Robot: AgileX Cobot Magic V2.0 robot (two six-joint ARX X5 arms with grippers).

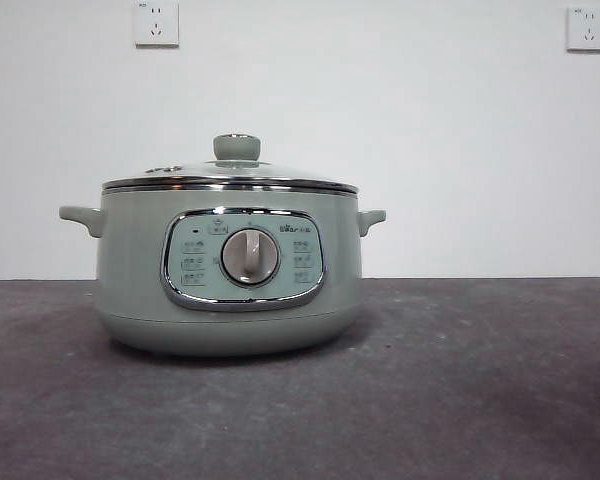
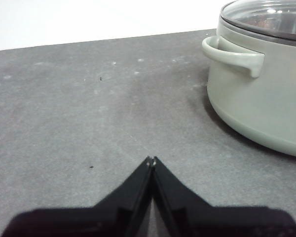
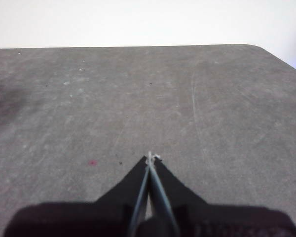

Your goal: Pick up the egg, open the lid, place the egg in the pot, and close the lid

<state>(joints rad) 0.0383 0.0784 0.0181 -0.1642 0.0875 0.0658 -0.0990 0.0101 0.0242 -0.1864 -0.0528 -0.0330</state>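
The sage-green pot stands on the dark table left of centre in the front view, its dial panel facing the camera. The glass lid with its green knob rests shut on the pot. In the left wrist view the pot and one side handle show beside my left gripper, which is shut and empty, low over bare table. My right gripper is shut and empty over bare table, away from the pot. The egg is out of view. Neither arm shows in the front view.
The grey table stretches to the right of the pot. Its far edge and rounded corner show in the right wrist view. A white wall with two sockets stands behind.
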